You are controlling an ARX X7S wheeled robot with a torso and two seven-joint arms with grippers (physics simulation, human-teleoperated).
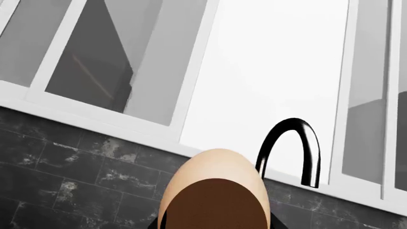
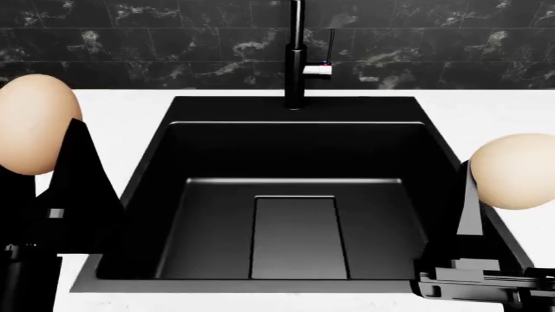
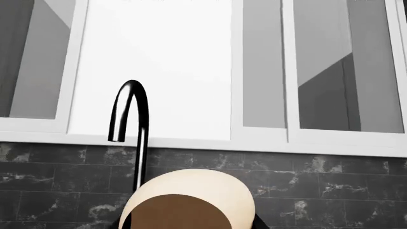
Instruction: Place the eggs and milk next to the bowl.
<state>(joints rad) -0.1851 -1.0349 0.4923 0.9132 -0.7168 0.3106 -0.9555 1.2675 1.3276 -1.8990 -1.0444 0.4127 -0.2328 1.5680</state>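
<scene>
Two pale tan eggs show, one in each hand. My left gripper (image 2: 52,162) is shut on one egg (image 2: 30,117) at the left edge of the head view, raised above the counter. In the left wrist view that egg (image 1: 213,164) fills the space between the jaws. My right gripper (image 2: 485,188) is shut on the other egg (image 2: 520,169) over the sink's right rim. The same egg (image 3: 190,183) sits close to the right wrist camera. The milk and the bowl are out of view.
A deep black sink (image 2: 295,149) lies straight ahead, between the two arms. A black faucet (image 2: 296,58) rises behind it. White counter (image 2: 485,117) flanks the sink on both sides. Dark marble tiles (image 2: 130,45) form the back wall, with windows (image 3: 159,67) above.
</scene>
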